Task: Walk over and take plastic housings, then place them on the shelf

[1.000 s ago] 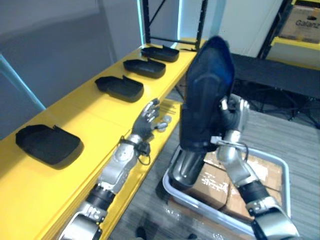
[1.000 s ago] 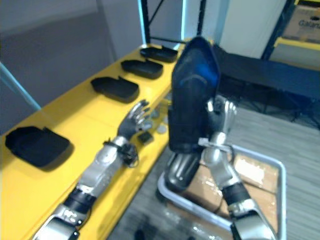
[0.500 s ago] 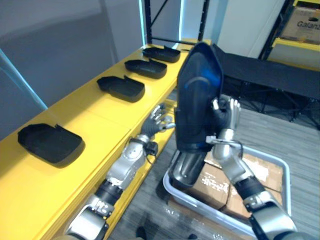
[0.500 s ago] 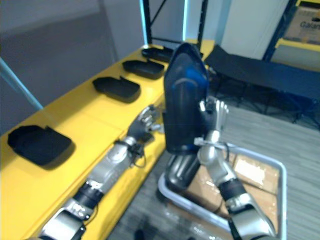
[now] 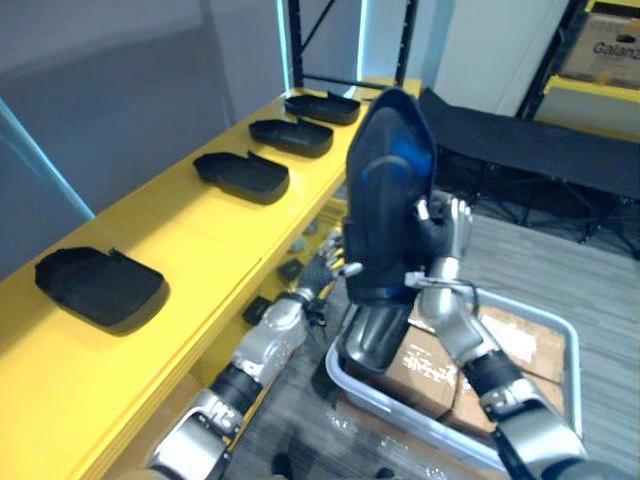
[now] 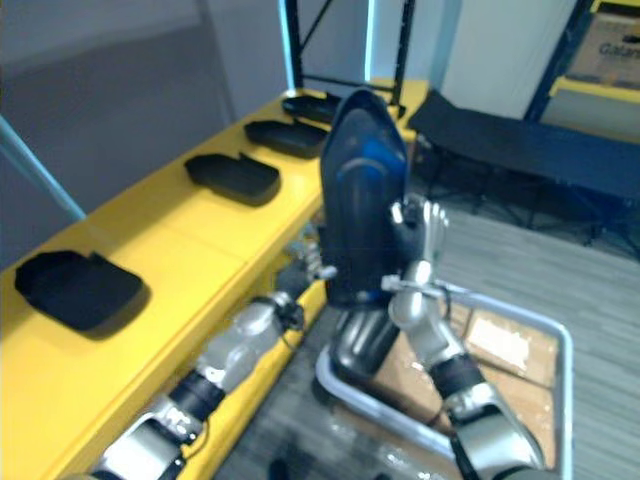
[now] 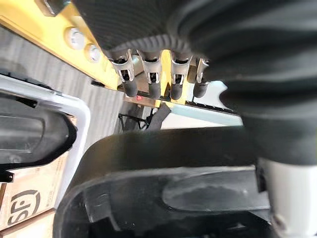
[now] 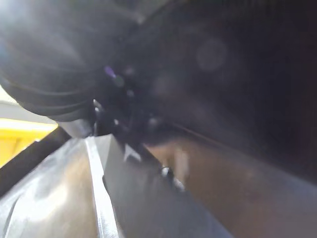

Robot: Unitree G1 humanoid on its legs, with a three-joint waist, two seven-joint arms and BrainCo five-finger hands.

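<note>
Along the frame's left, four housings [image 5: 240, 175] lie on the yellow shelf [image 5: 190, 250]. At centre the left hand [image 5: 324, 270], fingers straight and empty, has dropped off the shelf toward the upright housing [image 5: 390, 190] pinched by the right hand [image 5: 442, 232]: likely a two-handed set-down next.

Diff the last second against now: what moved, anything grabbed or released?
The left hand came off the yellow shelf edge, dropping and swinging in beside the lower edge of the held housing, fingers open; whether it touches the housing can't be told. The right hand kept its grip and shifted the housing slightly shelfward. Nothing released. The four housings on the shelf and the grey bin stayed put.
</note>
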